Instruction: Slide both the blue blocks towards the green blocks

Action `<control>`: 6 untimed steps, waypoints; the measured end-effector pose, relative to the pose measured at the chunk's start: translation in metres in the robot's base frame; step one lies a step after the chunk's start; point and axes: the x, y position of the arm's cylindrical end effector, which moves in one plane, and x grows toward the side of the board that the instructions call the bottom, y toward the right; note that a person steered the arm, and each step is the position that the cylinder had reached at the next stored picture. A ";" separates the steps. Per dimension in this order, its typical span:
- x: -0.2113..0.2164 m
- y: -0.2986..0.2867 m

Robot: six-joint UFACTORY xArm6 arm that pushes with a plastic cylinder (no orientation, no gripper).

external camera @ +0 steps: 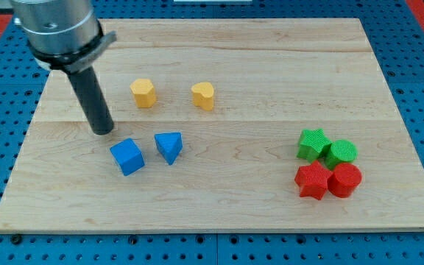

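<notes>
A blue cube (127, 157) and a blue triangular block (169, 146) lie side by side at the left middle of the wooden board. A green star block (313, 143) and a green round block (341, 153) sit together at the view's right. My tip (103, 130) rests on the board just up and left of the blue cube, a small gap from it.
A red star block (313, 181) and a red round block (344, 179) sit directly below the green blocks, touching them. Two yellow blocks (144, 93) (204, 96) lie above the blue ones. The wooden board (227, 213) ends on a blue pegboard surround.
</notes>
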 end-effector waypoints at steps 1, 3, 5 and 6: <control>-0.014 -0.030; 0.059 -0.044; 0.054 0.070; 0.049 0.116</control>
